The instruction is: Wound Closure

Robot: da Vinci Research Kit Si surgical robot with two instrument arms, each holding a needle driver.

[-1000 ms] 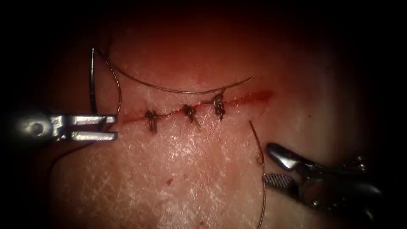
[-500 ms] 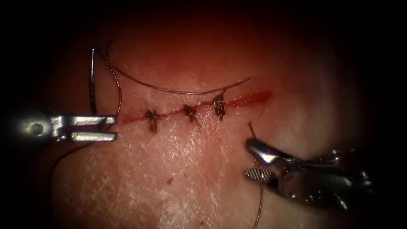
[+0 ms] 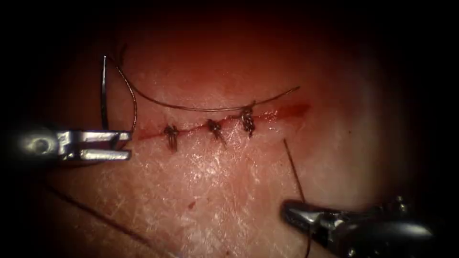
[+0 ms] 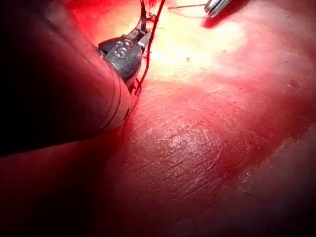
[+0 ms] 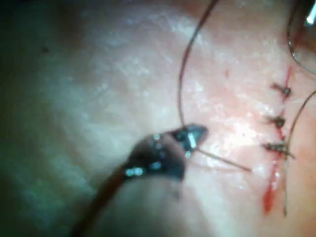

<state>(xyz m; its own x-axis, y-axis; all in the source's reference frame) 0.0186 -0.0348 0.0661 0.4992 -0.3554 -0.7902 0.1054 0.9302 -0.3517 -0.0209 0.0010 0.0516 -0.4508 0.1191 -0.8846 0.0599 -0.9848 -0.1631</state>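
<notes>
Holding the needle point(image 3: 103, 91) near one end of its curve, the left tool point(image 3: 117, 145) sits at the left end of the cut point(image 3: 282, 112), jaws clenched on it; the rest of the curve stands up free of the tissue point(image 3: 215, 191), well clear of it. Three knots point(image 3: 213, 127) lie along the cut, so most of its length looks closed, while the stretch right of the last knot gapes red and looks to me unstitched (one more stitch, at a guess). From the needle's upper end the thread point(image 3: 201, 108) arcs down to the left jaws, and another stretch of thread runs rightward just above the knots. A straight thread tail point(image 3: 292, 165) lies below the cut, right of the knots, and runs down into the right tool point(image 3: 299, 215), whose jaws are closed on it; half a second ago those jaws were spread and nearer the cut, and the tool has since drawn down and away with the tail taut. The needle is thus in the left jaws and far from the right ones.
</notes>
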